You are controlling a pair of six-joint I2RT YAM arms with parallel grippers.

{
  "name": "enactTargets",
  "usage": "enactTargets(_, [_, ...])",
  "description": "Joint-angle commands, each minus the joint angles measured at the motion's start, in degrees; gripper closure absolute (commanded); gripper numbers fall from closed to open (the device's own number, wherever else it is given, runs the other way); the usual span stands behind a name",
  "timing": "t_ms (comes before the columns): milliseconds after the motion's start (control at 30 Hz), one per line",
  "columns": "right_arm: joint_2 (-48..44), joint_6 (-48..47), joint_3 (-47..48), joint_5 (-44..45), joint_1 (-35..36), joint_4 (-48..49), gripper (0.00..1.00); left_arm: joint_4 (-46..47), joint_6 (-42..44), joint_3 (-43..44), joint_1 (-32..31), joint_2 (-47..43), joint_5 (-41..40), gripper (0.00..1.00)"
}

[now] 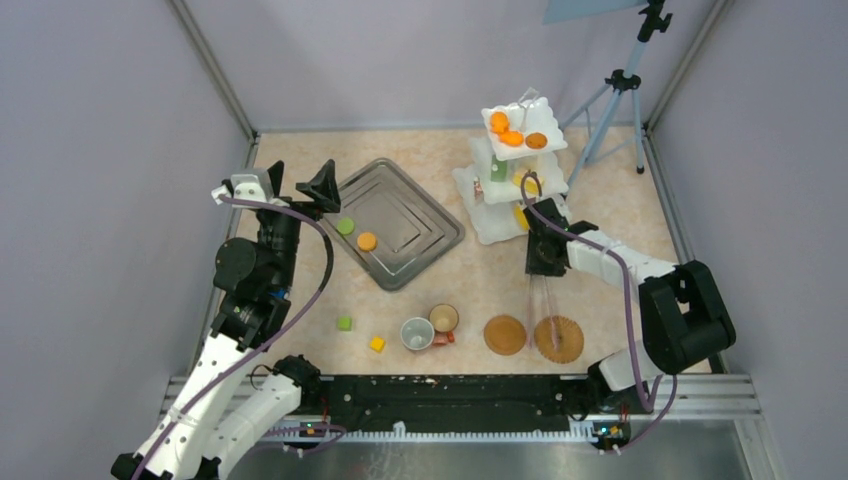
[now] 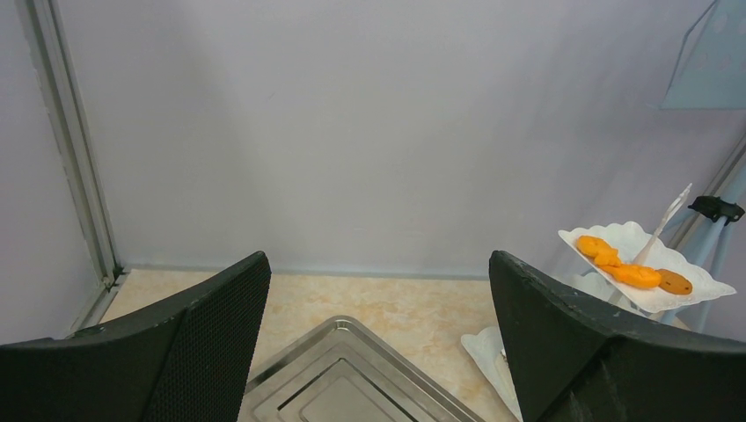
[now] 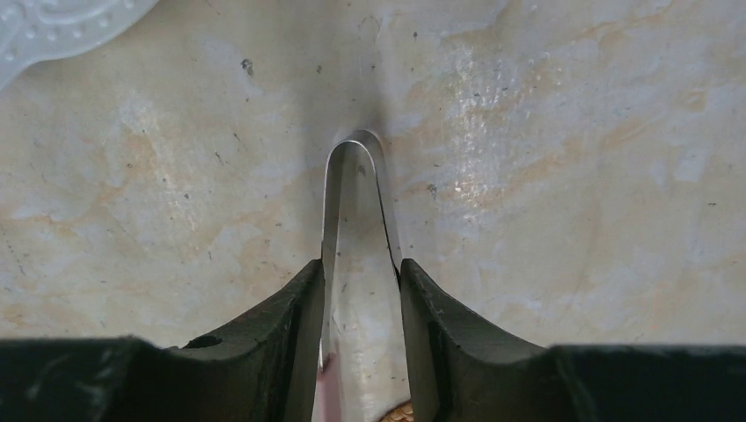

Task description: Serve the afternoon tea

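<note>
The white three-tier stand (image 1: 497, 226) stands at the back right, with orange rounds (image 1: 511, 137) on its top tier. An orange round (image 1: 367, 241) and a green round (image 1: 345, 226) lie on the grey steel tray (image 1: 420, 215). Two cups (image 1: 417, 333) stand near the front, and two woven mats (image 1: 505, 334) lie to their right. My right gripper (image 1: 545, 262) is shut on the tongs (image 1: 546, 305), its fingers at their steel arms (image 3: 356, 154). My left gripper (image 1: 300, 190) is open and empty above the tray's left corner (image 2: 352, 387). The stand's top tier (image 2: 695, 286) also shows in the left wrist view.
A green cube (image 1: 344, 323) and a yellow cube (image 1: 377, 344) lie left of the cups. A tripod (image 1: 612, 100) stands at the back right. Walls close in the table on the left, back and right. The stand's base edge (image 3: 62, 26) lies just beyond the tongs.
</note>
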Motion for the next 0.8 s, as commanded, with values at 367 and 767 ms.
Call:
enactTargets(367, [-4.0, -5.1, 1.7, -1.8, -0.1, -0.4, 0.57, 1.1, -0.3, 1.5, 0.1, 0.3, 0.4, 0.01])
enactTargets(767, [-3.5, -8.0, 2.0, -3.9, -2.8, -1.1, 0.66, 1.1, -0.4, 1.6, 0.1, 0.3, 0.6, 0.01])
